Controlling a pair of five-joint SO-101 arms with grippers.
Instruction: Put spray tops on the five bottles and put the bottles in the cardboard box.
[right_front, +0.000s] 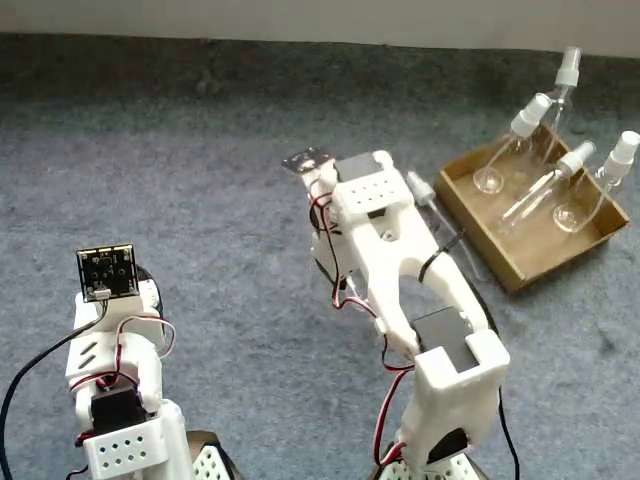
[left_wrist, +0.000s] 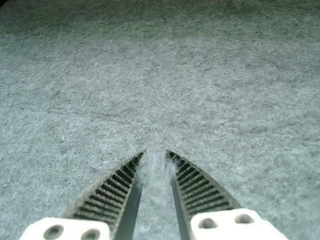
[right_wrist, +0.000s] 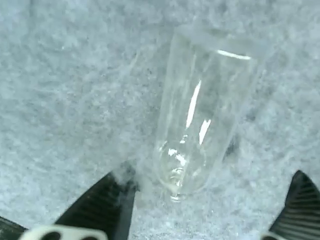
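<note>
A clear bottle (right_wrist: 200, 115) without a top lies on the grey carpet in the right wrist view. My right gripper (right_wrist: 205, 202) stands open around its near end, one dark finger on either side. In the high view the right arm (right_front: 400, 260) stretches over mid-table, and a loose spray top (right_front: 421, 188) lies on the carpet beside it. The cardboard box (right_front: 478, 225) at the right holds several clear bottles (right_front: 505, 160) with white spray tops. My left gripper (left_wrist: 155, 155) hovers over bare carpet, its ribbed fingers (left_wrist: 117, 182) drawn together to a narrow slit, holding nothing.
The left arm (right_front: 115, 350) is folded back at the front left corner. Grey carpet (right_front: 200, 200) covers the table from there to the far edge.
</note>
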